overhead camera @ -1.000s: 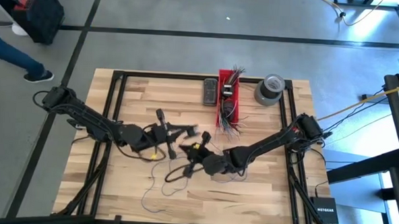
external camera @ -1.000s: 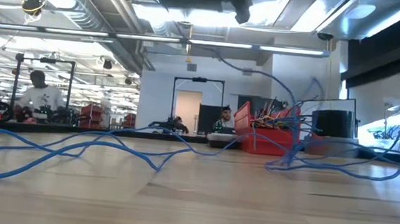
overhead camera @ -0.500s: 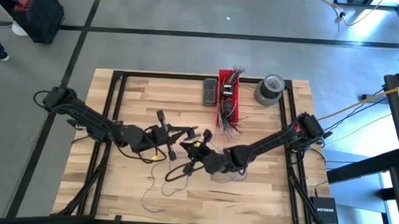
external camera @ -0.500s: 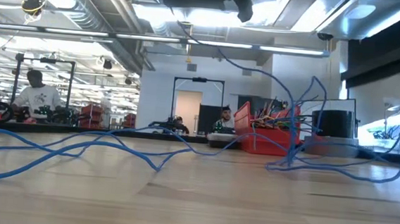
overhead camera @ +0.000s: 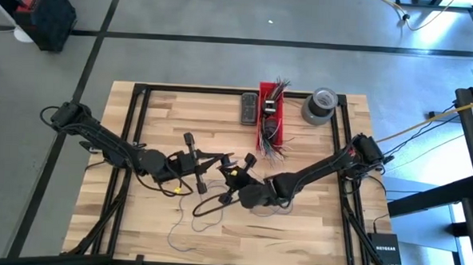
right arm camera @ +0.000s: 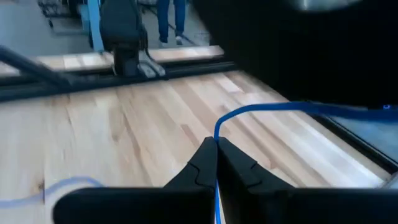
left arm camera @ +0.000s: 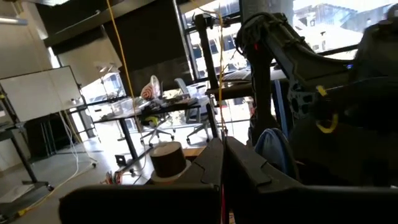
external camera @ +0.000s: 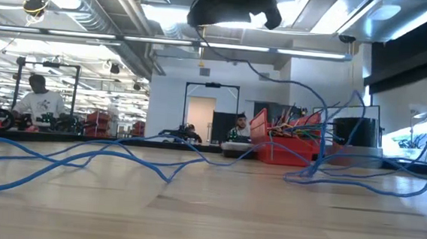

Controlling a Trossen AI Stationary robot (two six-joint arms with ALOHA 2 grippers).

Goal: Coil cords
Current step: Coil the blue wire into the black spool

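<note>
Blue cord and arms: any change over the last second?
In the low view the blue cord has shifted a little, still rising toward the arm overhead. From above, the left end effector and right end effector have moved closer together at mid-table. Both stay shut, the right on the cord. The red bin and tape roll stayed put.

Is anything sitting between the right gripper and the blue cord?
Nothing visible. The right gripper is shut on the blue cord, which loops away over the bare table.
</note>
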